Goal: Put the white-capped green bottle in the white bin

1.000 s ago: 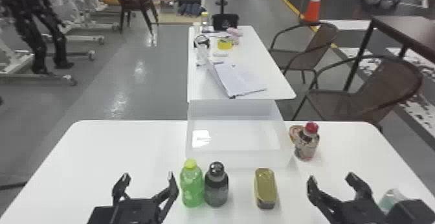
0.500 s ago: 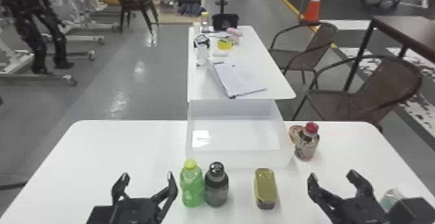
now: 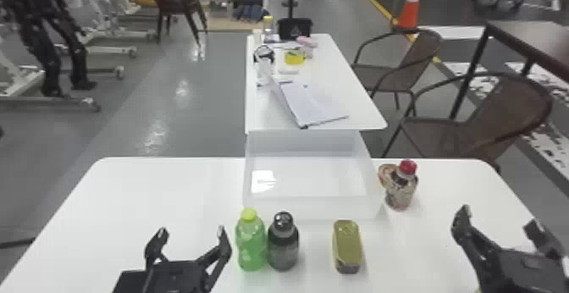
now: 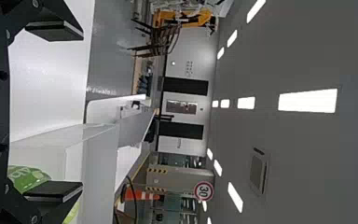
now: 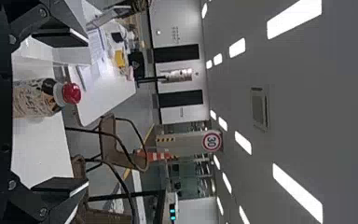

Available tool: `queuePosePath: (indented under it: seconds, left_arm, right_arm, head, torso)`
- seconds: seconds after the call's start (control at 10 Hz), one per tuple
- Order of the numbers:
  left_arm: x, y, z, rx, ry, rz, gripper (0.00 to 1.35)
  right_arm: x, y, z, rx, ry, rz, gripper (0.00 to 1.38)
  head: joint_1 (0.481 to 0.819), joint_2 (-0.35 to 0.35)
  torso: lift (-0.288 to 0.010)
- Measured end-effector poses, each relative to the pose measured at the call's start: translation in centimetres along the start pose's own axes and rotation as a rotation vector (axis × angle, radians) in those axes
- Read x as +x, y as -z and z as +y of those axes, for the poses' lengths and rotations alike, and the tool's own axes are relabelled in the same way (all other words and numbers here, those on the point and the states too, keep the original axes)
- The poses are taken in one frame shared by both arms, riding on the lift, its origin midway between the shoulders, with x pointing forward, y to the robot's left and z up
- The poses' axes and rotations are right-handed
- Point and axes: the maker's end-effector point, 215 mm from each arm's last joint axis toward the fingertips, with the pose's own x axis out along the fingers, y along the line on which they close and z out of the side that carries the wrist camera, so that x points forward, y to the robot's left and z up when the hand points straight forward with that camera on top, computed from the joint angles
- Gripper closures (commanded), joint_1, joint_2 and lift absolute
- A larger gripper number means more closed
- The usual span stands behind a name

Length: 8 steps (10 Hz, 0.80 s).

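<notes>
The left gripper (image 3: 191,230) is released, its fingers spread; the right gripper (image 3: 498,216) is likewise open-fingered. Just to the right of the left gripper stands the green bottle (image 3: 251,245), its cap yellow-green, with a dark bottle (image 3: 283,245) close beside it. The white bin (image 3: 313,207) sits farther forward, between the grippers. A gold tin (image 3: 348,245) lies between them too, and a red-capped bottle (image 3: 402,186) stands ahead and left of the right gripper.
</notes>
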Motion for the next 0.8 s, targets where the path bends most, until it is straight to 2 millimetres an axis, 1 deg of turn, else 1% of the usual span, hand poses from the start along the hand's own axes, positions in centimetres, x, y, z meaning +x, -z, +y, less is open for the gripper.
queuePosePath:
  seconds: [0.1,0.2,0.3,0.4,0.5,0.6,0.7,0.8]
  left_arm:
    - [0.0,0.0,0.1,-0.001,-0.002,0.001,0.17]
    - [-0.1,0.1,0.2,0.000,-0.003,0.002,0.17]
    - [-0.2,0.1,0.4,0.000,-0.008,0.002,0.17]
    - [-0.3,0.1,0.7,0.002,-0.013,-0.001,0.17]
    - [-0.5,0.1,0.9,0.002,-0.018,-0.003,0.17]
    - [-0.6,-0.1,1.3,0.003,-0.024,-0.009,0.17]
    - [-0.7,0.0,1.4,0.004,-0.026,-0.007,0.17]
    - [-0.8,0.3,1.4,0.002,-0.027,0.000,0.17]
  right_arm:
    - [-1.0,-1.4,-1.7,-0.023,0.087,-0.016,0.22]
    - [-2.2,-2.3,-3.1,-0.055,0.153,-0.022,0.22]
    - [-3.6,-2.7,-4.7,-0.088,0.225,-0.020,0.21]
    - [-5.4,-3.0,-7.0,-0.118,0.328,-0.030,0.16]
    - [-7.2,-2.5,-8.9,-0.129,0.415,-0.032,0.08]
    - [-8.3,-1.0,-10.0,-0.126,0.449,-0.017,0.07]
    - [-8.9,0.8,-10.6,-0.111,0.457,0.008,0.07]
    - [-9.2,2.8,-10.6,-0.082,0.438,0.036,0.07]
  head:
    - [0.549,0.000]
    - [0.549,0.000]
    - [0.549,0.000]
    - [0.549,0.000]
    - [0.549,0.000]
    - [0.549,0.000]
    - [0.549,0.000]
    - [0.549,0.000]
  torso:
    - [-0.100]
    - [-0.100]
    - [-0.100]
    - [-0.100]
    - [-0.100]
    - [-0.100]
    - [-0.100]
    - [-0.100]
